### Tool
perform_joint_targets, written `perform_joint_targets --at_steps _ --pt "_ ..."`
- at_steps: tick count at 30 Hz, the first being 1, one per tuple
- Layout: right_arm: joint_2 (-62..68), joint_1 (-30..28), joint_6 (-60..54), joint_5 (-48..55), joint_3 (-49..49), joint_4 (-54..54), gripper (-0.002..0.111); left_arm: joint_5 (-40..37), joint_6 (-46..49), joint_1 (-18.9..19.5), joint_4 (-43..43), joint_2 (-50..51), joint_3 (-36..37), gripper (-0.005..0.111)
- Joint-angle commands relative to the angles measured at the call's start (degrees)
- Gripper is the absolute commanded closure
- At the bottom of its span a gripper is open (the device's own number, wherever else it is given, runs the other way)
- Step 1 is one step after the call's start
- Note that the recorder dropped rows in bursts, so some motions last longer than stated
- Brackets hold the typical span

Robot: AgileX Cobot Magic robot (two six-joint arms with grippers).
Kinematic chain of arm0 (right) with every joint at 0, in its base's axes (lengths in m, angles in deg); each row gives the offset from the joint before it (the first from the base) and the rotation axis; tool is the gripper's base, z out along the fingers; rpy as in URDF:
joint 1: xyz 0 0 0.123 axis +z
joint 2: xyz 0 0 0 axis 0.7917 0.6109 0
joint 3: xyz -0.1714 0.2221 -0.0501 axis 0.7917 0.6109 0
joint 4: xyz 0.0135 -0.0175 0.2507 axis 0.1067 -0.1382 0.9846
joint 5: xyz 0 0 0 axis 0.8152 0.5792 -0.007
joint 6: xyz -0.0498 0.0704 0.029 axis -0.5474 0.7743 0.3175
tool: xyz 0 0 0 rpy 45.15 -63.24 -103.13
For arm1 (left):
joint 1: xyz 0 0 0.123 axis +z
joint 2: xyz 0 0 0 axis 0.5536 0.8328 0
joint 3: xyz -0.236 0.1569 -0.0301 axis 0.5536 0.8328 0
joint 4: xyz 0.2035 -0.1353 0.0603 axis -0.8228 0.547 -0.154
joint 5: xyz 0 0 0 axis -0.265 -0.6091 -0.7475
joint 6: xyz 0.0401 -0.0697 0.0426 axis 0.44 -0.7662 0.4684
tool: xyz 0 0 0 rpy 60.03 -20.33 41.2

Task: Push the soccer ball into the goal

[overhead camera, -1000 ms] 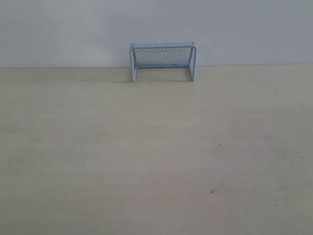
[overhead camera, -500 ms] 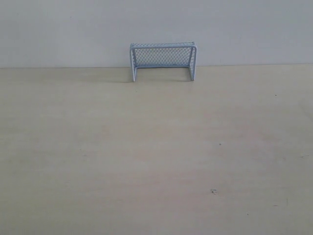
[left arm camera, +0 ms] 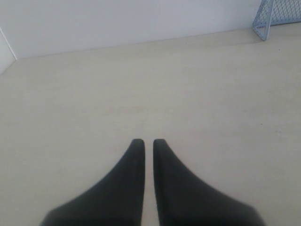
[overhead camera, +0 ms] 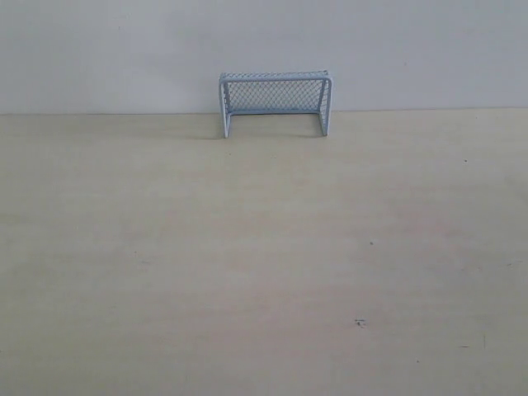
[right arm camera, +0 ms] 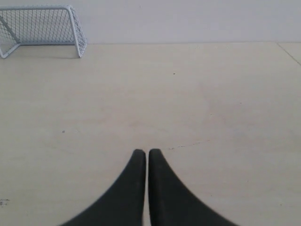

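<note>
Pale wood grain covered the tabletop (overhead camera: 247,247), which ran wide and flat back to a plain grey-white wall (overhead camera: 124,49). The goal (overhead camera: 276,78) stood upright at the far edge of the tabletop, about the middle of the scene, with its open mouth turned toward the near side. Its back was either against the wall or just beside it; the pictures did not settle which. Its frame was pale blue-white, with mesh netting stretched across the back and sides, and a faint shadow lay on the tabletop by its left post. A small dark speck (overhead camera: 360,322) marked the near right part of the tabletop, well apart from the goal.

In the left wrist view the left claw (left arm camera: 148,141) was clenched. Its two black fingers (left arm camera: 131,179) lay side by side, and only a thin strip of tabletop showed between the tips. It grasped nothing. The goal (left arm camera: 277,14) stood well apart from it, farther off and to the right, with just one corner in view.

The right claw (right arm camera: 146,151) was clenched too — its fingers (right arm camera: 164,188) were pressed even closer, with barely a line between them. From there the goal (right arm camera: 42,26) stood far off and to the left. Neither claw touched the tabletop.
</note>
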Motion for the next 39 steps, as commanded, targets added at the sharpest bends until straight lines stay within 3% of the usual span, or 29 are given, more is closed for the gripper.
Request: perform_joint_targets --at_steps 1,5,39 --pt "-0.3 -0.2 -1.2 -0.2 0.0 0.8 0.108 0.2 -0.5 -0.5 0.0 0.3 -0.2 0.1" --pt "-0.3 -0.2 -4.8 -0.4 0.0 3.3 0.108 0.2 -0.5 -0.5 0.0 0.3 -0.2 0.1" --pt "-0.3 -0.2 -2.6 -0.3 0.0 3.7 0.108 0.2 -0.5 -0.5 0.0 0.3 -0.2 0.1"
